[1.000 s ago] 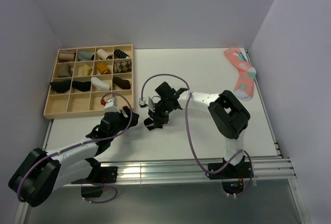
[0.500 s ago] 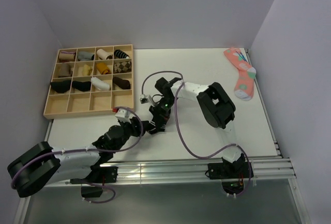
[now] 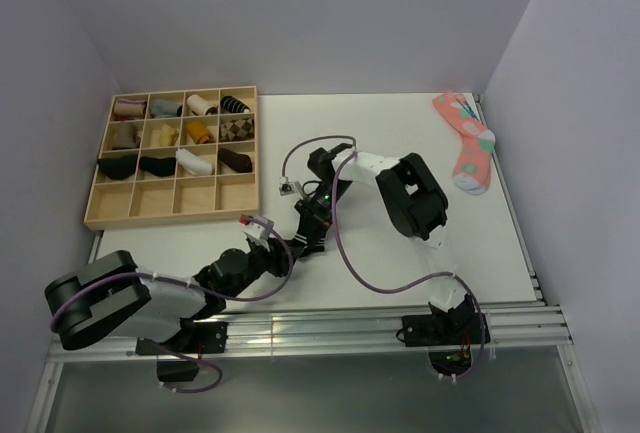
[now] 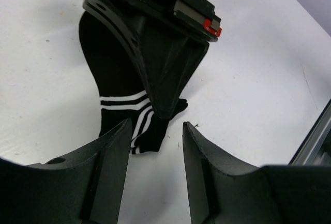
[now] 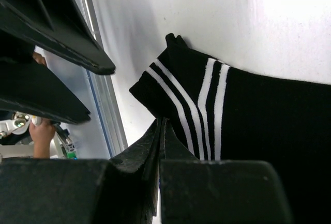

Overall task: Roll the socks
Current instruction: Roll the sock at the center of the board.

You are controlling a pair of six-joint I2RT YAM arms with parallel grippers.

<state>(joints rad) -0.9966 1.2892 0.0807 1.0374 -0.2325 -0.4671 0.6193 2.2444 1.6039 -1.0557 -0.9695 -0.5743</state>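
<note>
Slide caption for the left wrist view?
Open left gripper faces the shut right gripper, tip on black striped socks.

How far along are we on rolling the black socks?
Done: the two black socks lie overlapped, flat on the table. In hand: the right gripper, jaws shut, presses its tip on the striped cuffs; the left gripper hovers at the cuff end, jaws open, gripping nothing. Left: all the rolling; no fold or turn shows yet.
</note>
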